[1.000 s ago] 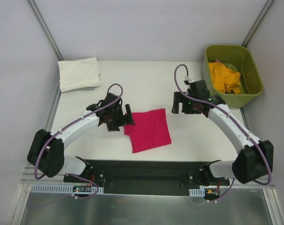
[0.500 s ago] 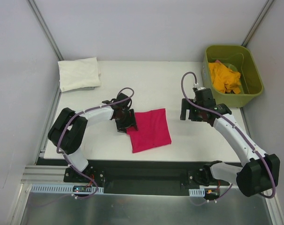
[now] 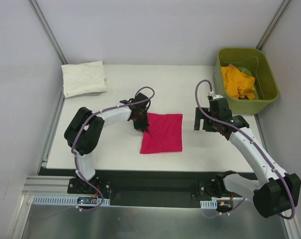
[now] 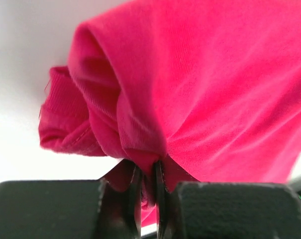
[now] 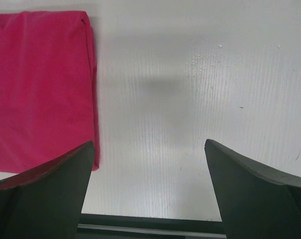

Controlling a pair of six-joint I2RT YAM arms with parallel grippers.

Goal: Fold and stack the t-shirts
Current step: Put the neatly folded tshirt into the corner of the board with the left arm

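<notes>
A folded pink t-shirt (image 3: 162,133) lies in the middle of the white table. My left gripper (image 3: 142,121) is at the middle of its left edge and is shut on a bunched fold of the pink t-shirt (image 4: 200,89), which fills the left wrist view. My right gripper (image 3: 206,119) hovers over bare table to the right of the shirt, open, with nothing between its fingers; its wrist view shows the pink t-shirt (image 5: 41,89) at the left. A folded white t-shirt (image 3: 83,78) lies at the back left corner.
A green bin (image 3: 247,79) at the back right holds a crumpled yellow t-shirt (image 3: 237,82). A black rail (image 3: 150,186) runs along the table's near edge, between the arm bases.
My left gripper moved right to the middle of the pink shirt's left edge and shut on it; the shirt shifted and squared up. My right gripper drifted slightly right and nearer, still open.
</notes>
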